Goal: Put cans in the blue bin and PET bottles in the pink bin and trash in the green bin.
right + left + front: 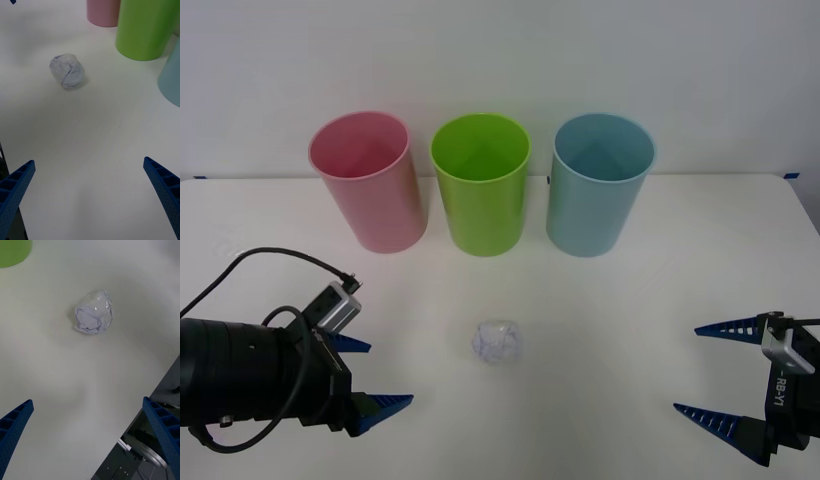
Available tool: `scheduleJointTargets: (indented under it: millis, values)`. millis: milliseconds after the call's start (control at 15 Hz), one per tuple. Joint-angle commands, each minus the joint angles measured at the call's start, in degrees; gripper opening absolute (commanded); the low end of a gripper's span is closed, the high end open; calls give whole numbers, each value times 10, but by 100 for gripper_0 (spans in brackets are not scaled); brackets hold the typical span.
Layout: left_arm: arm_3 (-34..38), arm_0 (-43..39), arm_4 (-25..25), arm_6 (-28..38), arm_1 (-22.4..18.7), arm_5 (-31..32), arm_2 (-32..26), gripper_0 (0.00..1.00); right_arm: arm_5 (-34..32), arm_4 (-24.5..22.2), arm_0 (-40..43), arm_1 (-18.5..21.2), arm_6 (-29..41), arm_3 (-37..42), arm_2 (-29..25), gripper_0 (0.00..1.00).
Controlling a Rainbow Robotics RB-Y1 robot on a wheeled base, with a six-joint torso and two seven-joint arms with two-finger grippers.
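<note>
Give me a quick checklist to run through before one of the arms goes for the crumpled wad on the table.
1. Trash lies free on the table, nothing touching it: ok.
2. Left gripper jaws open, holding nothing: ok.
3. Right gripper jaws open, holding nothing: ok.
4. The green bin stands upright in the middle of the row, straight behind the trash, mouth open: ok.
5. The pink bin and the blue bin stand apart from the green one, leaving room to drop: ok.
6. How firmly the wad holds together when squeezed: cannot tell.
</note>
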State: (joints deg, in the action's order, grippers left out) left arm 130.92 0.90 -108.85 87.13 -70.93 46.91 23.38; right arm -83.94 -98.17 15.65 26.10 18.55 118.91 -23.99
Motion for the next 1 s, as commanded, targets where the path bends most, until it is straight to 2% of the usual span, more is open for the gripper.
scheduleJointTargets:
  millis: [67,200,533,1000]
  values:
    - [-5,41,-11,18,34,71,3,100,0,0,0,0,0,0,0,100]
    - [-11,97,-60,49,48,93,45,100,0,0,0,0,0,0,0,100]
    - [-79,219,-64,55,73,102,134,100,0,0,0,0,0,0,0,100]
    - [-121,254,-65,56,171,189,135,100,0,0,0,0,0,0,0,100]
